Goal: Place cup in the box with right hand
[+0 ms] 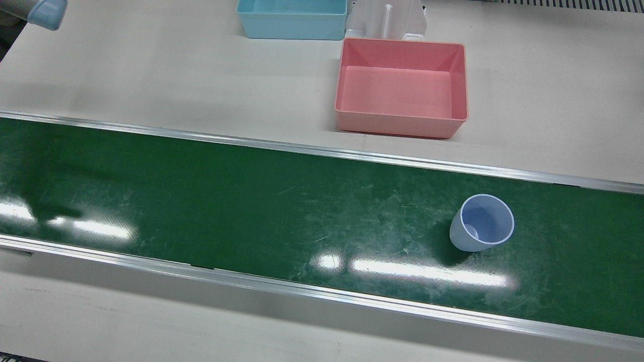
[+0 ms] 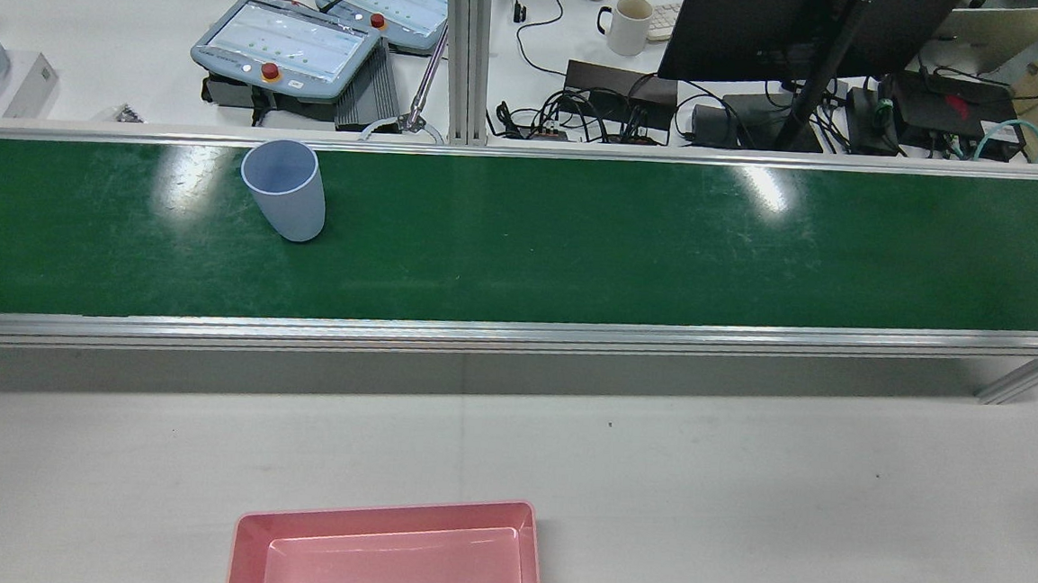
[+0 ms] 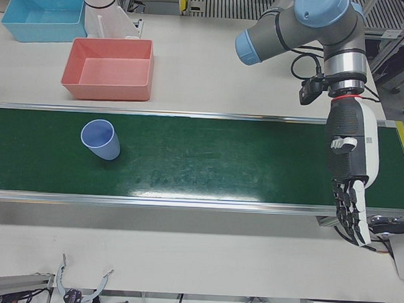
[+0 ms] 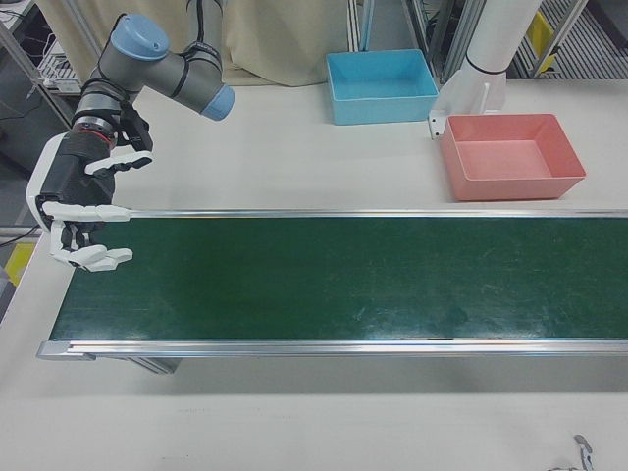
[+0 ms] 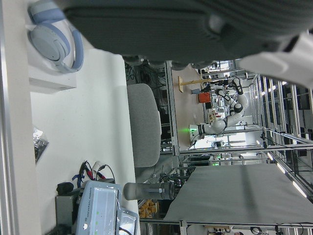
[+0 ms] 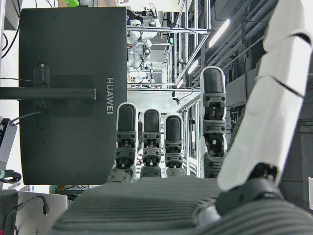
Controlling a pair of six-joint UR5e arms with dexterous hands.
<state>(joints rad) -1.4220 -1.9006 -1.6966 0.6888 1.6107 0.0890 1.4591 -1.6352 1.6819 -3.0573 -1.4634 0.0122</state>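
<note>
A pale blue cup (image 1: 482, 222) is standing upright and alone on the green conveyor belt (image 1: 251, 201), toward the robot's left half of the belt and closer to the operators' rail than to the robot's. In the rear view it is sitting at the far left, just inside the far aluminium rail (image 2: 527, 152). The pink box (image 1: 401, 86) is resting on the white table (image 1: 151, 75) on the robot's side of the belt, just beyond the near rail and well apart from the cup; it is lying open and holding nothing. A light blue box (image 1: 292, 18) is sitting farther back, beside a white pedestal base (image 1: 387, 20) that is touching the pink box's far edge.

Nothing is standing between the cup and the pink box except the raised belt rail. The belt is lying bare along the whole of its right half.

The right hand (image 4: 83, 211) is hanging over the robot's right end of the belt, far from the cup, its fingers (image 6: 149, 142) spread and extended, gripping nothing. The left hand (image 3: 350, 178) is hanging over the opposite end, fingers pointing down and apart, also empty.

Beyond the far rail, a desk is carrying two teach pendants (image 2: 286, 43), a monitor (image 2: 760, 27), a mug (image 2: 629, 24) and tangled cables.
</note>
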